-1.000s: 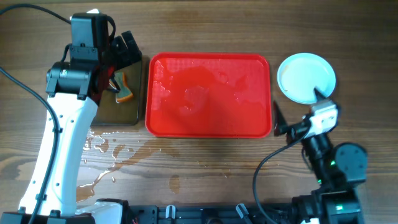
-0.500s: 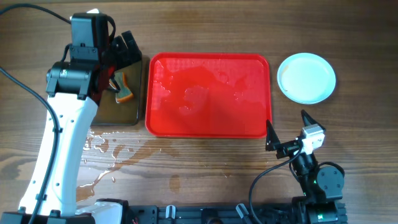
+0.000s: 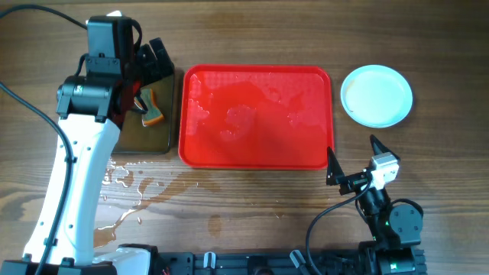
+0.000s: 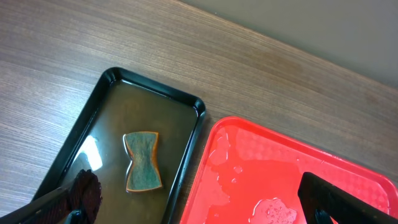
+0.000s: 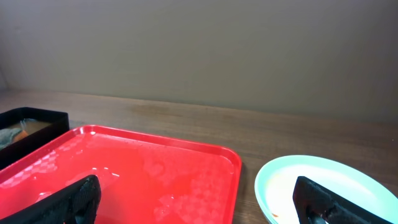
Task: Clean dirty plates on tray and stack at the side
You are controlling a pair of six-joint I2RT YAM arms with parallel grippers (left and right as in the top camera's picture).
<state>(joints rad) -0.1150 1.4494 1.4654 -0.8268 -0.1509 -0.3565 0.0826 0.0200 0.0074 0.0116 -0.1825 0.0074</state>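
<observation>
Both are hanging released and empty, left gripper (image 4: 193, 180) above the pan (image 3: 141, 137), right gripper (image 3: 351, 145) near the tray (image 3: 256, 70), with the plate (image 3: 376, 95) sitting beside its right edge, where a careless swing risks knocking it.

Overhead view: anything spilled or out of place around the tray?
Yes. Water is spilled on the table in front of the black pan, a puddle with streaks trailing toward the tray. The tray itself is wet. The plate sits neatly beside it.
</observation>
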